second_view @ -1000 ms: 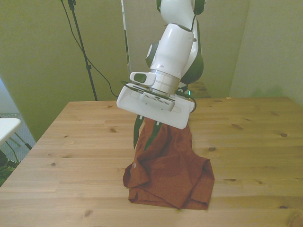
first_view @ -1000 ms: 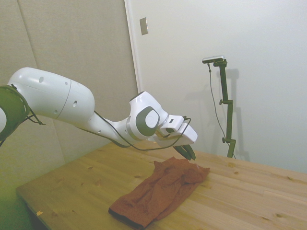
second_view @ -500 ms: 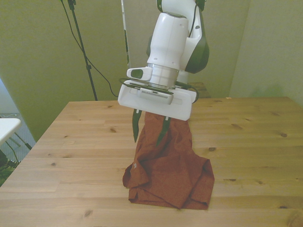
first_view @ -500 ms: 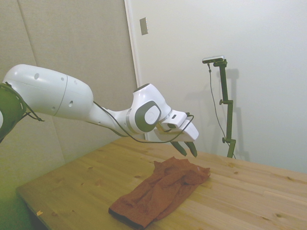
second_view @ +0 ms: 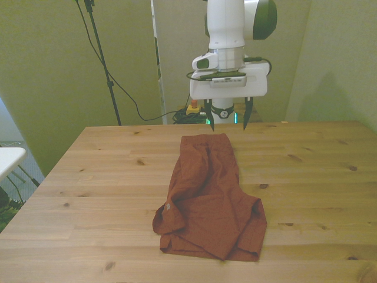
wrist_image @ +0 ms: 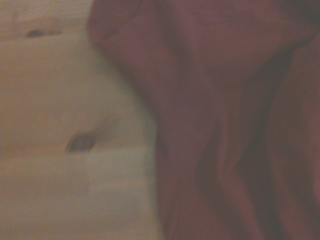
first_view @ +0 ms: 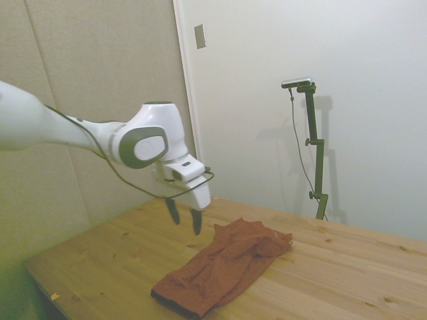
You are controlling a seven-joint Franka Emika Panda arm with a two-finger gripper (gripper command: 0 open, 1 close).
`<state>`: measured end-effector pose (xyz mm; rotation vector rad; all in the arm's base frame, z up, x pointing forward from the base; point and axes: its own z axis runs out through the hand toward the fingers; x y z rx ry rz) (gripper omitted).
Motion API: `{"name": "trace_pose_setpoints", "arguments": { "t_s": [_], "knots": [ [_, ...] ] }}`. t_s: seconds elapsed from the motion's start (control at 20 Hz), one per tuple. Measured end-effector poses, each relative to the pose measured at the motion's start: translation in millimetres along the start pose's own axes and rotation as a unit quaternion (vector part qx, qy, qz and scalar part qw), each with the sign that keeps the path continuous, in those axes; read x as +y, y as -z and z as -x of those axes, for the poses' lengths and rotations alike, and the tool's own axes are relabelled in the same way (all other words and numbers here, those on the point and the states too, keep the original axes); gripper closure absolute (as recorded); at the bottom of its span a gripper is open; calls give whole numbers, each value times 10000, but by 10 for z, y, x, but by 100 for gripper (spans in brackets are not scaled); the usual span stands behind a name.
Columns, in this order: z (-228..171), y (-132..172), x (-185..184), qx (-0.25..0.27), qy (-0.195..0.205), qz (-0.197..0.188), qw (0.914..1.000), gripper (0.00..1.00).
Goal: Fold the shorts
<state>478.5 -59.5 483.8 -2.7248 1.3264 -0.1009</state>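
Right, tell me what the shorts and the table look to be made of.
The shorts: soft woven cloth, matte rust-orange. They lie in limp creases and folds, with no shine. The exact fibre cannot be told.

The table: light wood, likely pine planks, shown by the board seams, grain lines and dark knots. The finish looks smooth and low-gloss.

rust-orange shorts (second_view: 209, 197) lie rumpled and lengthwise on the table, untouched.
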Motion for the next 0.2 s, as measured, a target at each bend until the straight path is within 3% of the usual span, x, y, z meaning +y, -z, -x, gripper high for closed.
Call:
{"name": "trace_pose_setpoints", "arguments": {
  "t_s": [0.2],
  "knots": [
    [736, -53, 348, -341, 318, 147, 9988, 0]
  ]
}}
